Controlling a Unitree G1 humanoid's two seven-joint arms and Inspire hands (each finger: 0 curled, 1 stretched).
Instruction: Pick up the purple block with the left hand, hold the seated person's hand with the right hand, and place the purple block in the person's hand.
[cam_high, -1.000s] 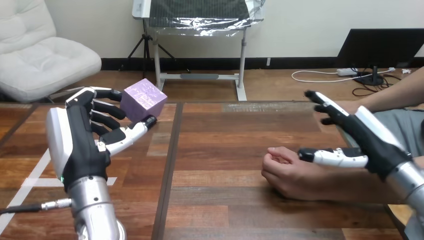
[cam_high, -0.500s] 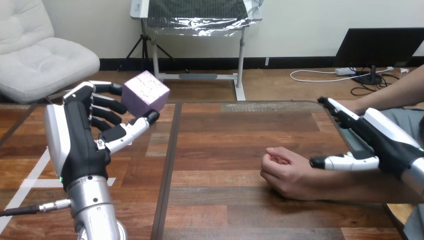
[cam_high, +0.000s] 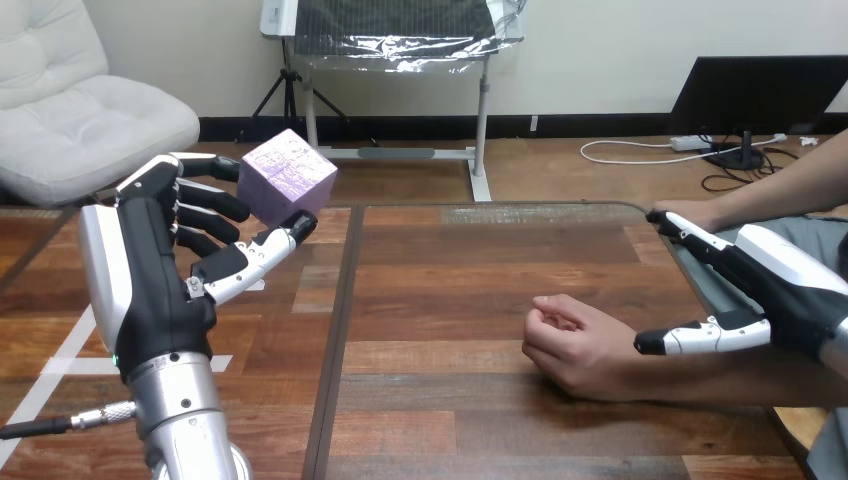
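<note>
The purple block (cam_high: 290, 178) is held above the table's far left part, pinched near its lower corner between the curled fingers and the thumb of the left hand (cam_high: 160, 285). This hand is raised at the view's left. The block is tilted, with one corner pointing down.

The table (cam_high: 450, 300) is made of brown wooden planks of uneven tone. A dark seam (cam_high: 338, 300) is seen running from the near edge to the far edge, left of the middle. Strips of white tape (cam_high: 70, 365) are stuck on the boards at the near left, beside the left forearm.

The person's hand (cam_high: 560, 335) is laid on the planks right of the middle as a loose fist, with its forearm stretched toward the right edge. The right hand (cam_high: 790, 285) is spread wide at the right side. Its fingers are stretched straight toward the far edge, and its thumb (cam_high: 695, 340) is extended over the person's forearm (whether contact is made cannot be told). Neither is curled round the forearm. The block and the person's hand are well apart.
</note>
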